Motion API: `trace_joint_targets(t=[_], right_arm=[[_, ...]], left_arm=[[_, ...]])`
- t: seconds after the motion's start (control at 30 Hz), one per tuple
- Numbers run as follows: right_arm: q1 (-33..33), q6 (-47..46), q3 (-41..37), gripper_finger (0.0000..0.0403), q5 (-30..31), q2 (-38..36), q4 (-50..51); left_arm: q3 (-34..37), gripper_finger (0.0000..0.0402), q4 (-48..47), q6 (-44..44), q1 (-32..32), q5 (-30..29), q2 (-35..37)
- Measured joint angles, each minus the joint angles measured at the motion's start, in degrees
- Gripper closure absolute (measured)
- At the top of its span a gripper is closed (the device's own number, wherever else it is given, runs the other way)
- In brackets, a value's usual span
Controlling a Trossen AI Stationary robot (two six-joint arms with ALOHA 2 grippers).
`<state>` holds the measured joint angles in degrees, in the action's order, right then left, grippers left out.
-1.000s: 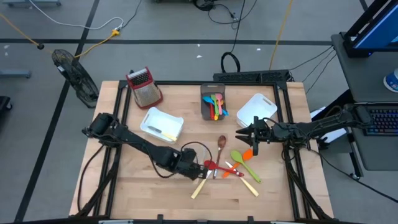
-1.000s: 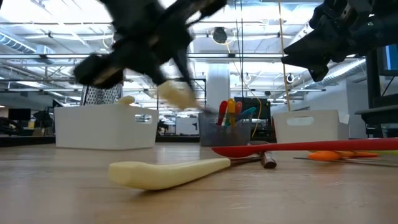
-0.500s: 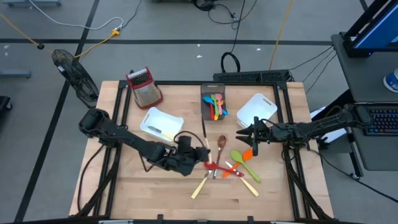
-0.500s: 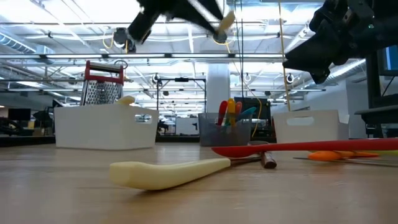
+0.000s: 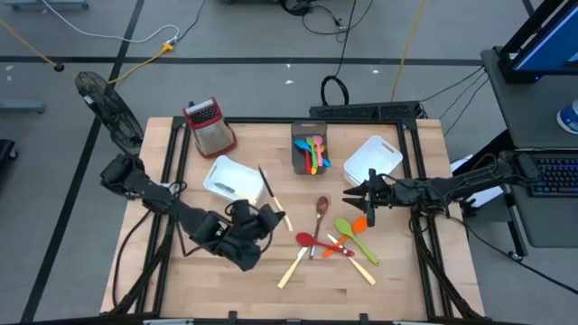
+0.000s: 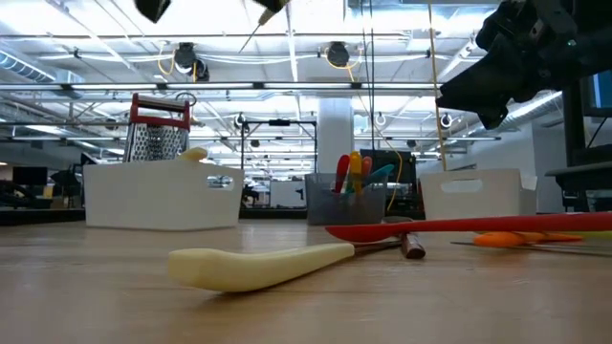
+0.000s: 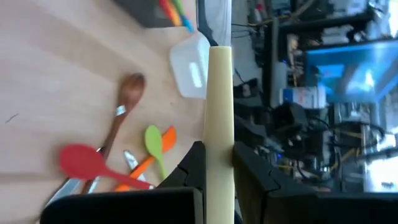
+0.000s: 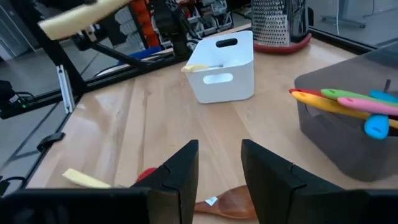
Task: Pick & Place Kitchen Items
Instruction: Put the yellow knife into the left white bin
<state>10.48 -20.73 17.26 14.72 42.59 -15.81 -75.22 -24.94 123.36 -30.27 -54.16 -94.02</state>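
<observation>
My left gripper (image 7: 214, 163) is clamped on a cream-handled knife (image 5: 271, 192), its handle standing up between the two fingers (image 7: 194, 168) in the left wrist view. From above, the knife hangs in the air just beside the left white bin (image 5: 217, 190), blade toward the bin and handle toward the table's middle. A second ago this gripper was low among the utensil pile; half a second ago it had lifted clear, and now it has swung toward the bin. I judge the carry nearly done, with release over the bin as the next step.

On the table lie a second cream piece (image 6: 258, 265), a red spoon (image 5: 307, 240), a wooden spoon (image 5: 321, 208), a green spatula (image 5: 348, 229) and an orange one (image 5: 358, 223); none has shifted across the three moments. The grey bin (image 5: 302, 155) already holds coloured spoons (image 8: 348, 99).

My right gripper (image 8: 219, 163) hovers with fingers apart near the right white bin (image 5: 384, 149), unmoved throughout. The grater (image 5: 209, 125) stands at the far left corner.
</observation>
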Motion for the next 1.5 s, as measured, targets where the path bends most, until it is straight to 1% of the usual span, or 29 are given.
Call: trace_joint_targets(t=[0.1,0.23,0.3,0.4,0.57,0.7,0.9,1.07,1.17,1.27,1.5], right_arm=[[0.00,1.86,0.00,0.0289,0.00,0.00,0.22],[0.00,3.80,0.00,0.0289,0.01,0.00,0.55],[0.00,4.13,0.00,0.0289,0.07,0.00,0.72],[0.00,5.28,0.00,0.0289,0.03,0.00,0.72],[0.00,8.31,0.00,0.0289,0.02,0.00,0.76],[0.00,8.63,0.00,0.0289,0.01,0.00,1.57],[0.00,12.78,0.00,0.0289,0.00,0.00,2.29],[0.00,13.11,0.00,0.0289,0.00,0.00,3.29],[0.02,13.09,0.00,0.0289,0.00,0.00,4.04],[0.00,13.11,0.00,0.0289,0.00,0.00,4.31],[0.00,13.11,0.00,0.0289,0.00,0.00,4.76]], left_arm=[[0.00,0.0363,-4.92,7.62,-0.72,1.19,0.01],[0.00,0.0363,-13.76,16.23,-1.04,5.16,0.00],[0.00,0.0363,-15.78,18.74,-1.04,5.59,0.00],[0.00,0.0363,-15.27,19.45,0.04,7.17,0.79],[0.00,0.0363,-14.90,19.50,4.49,8.10,0.83],[0.00,0.0363,-15.74,19.44,8.03,9.62,1.01],[0.00,0.0363,-21.23,19.79,11.64,16.60,1.05],[-0.11,0.0363,-23.81,19.50,14.04,16.86,2.29],[0.07,0.0363,-27.40,19.57,14.95,18.97,2.17],[-0.02,0.0363,-27.54,19.45,15.90,19.62,2.49],[0.00,0.0363,-31.62,19.26,17.13,19.66,2.36]])
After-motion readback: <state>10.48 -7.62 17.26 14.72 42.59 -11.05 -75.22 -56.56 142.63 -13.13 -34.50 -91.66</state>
